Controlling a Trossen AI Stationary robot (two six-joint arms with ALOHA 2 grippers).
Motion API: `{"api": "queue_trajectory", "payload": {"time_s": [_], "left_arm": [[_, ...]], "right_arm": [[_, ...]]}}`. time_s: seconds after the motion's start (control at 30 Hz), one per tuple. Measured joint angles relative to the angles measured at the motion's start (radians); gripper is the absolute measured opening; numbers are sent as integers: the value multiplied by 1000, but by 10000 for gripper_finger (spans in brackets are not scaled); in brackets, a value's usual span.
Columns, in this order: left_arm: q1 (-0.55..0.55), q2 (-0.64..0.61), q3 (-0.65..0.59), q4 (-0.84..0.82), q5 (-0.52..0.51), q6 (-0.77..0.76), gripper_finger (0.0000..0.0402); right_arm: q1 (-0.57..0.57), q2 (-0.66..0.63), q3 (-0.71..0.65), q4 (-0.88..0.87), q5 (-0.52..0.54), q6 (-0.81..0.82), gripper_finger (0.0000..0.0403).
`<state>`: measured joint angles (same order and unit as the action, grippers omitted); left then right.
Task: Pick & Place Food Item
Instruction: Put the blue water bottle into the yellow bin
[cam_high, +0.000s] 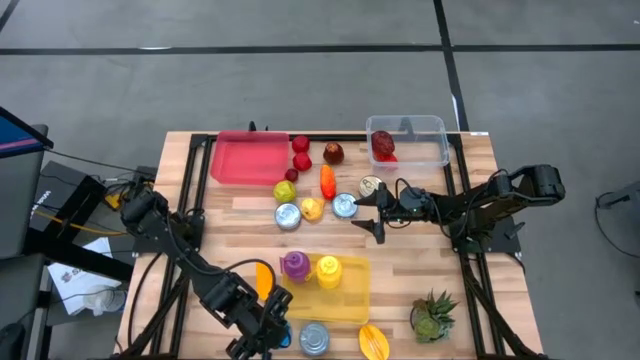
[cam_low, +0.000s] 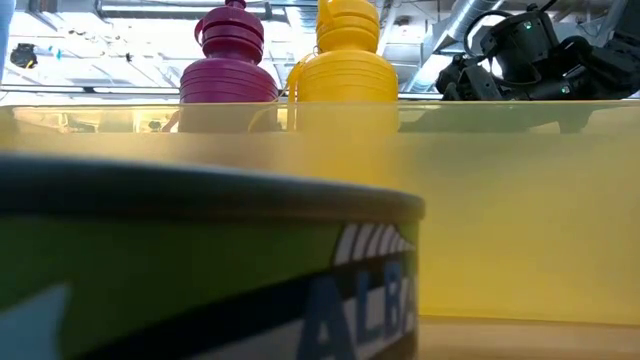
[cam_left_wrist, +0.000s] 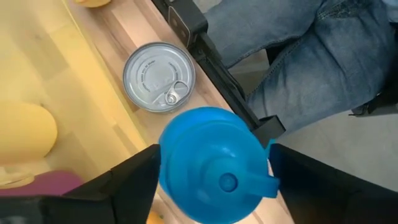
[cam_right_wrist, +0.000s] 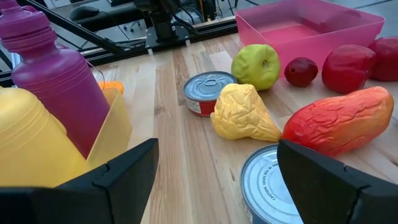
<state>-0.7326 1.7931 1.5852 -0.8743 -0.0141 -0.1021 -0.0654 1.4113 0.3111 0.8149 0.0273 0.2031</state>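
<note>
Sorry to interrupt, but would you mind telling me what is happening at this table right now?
The left gripper is at the table's near edge, its jaws on either side of a blue bottle beside a tin can; whether it grips yet is unclear. The right gripper hovers open over the middle, near another can. A purple bottle and a yellow bottle stand in the yellow tray.

Even overhead lighting, bright, shadows soft and short under both arms. Low view: can (cam_low: 200, 270) at lower left fills the frame, badly out of focus; yellow tray (cam_low: 520, 210) hazy and translucent; ceiling lights glare at upper left. Wrist views sharp mid-frame, slight edge distortion.
</note>
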Motion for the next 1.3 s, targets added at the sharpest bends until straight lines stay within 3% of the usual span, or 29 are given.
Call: {"api": "queue_trajectory", "payload": {"time_s": [0.33, 0.87, 1.3], "left_arm": [[0, 0, 0, 1, -1, 0, 214], [-1, -16, 0, -9, -24, -9, 214], [-1, -139, 0, -23, -51, -44, 212]], "right_arm": [[0, 0, 0, 0, 0, 0, 315], [0, 0, 0, 0, 0, 0, 315], [0, 0, 0, -11, 0, 0, 315]]}}
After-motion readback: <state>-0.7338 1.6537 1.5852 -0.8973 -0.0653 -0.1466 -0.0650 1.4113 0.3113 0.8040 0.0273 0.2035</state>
